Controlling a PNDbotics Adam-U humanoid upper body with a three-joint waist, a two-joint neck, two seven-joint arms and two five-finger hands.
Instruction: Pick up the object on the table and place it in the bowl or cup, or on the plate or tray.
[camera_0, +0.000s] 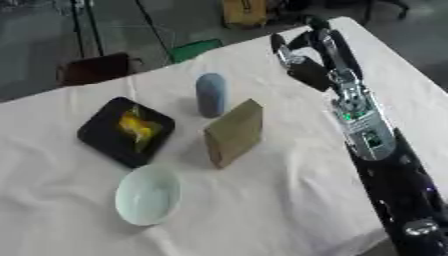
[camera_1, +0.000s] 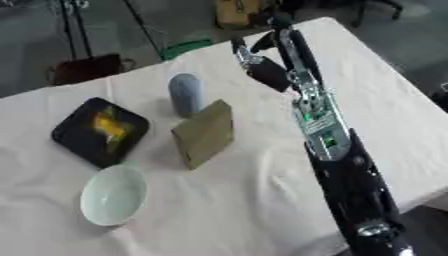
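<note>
Fingers of the right hand reach forward, roughly level, over the far part of the desk, released and holding nothing, with a gap between them and the cloth below. Its black and silver arm runs from the lower right corner up across the right side of the desk to that hand. Nearest the hand, to its left, stands a grey-blue rounded cylinder, upright. Just in front of that and close beside it stands a tan box, set on edge. Further left lies a black square tray with a small yellow object resting inside it. Nearer the front edge, just below the tray, sits a pale green bowl. A white cloth covers the desk.
</note>
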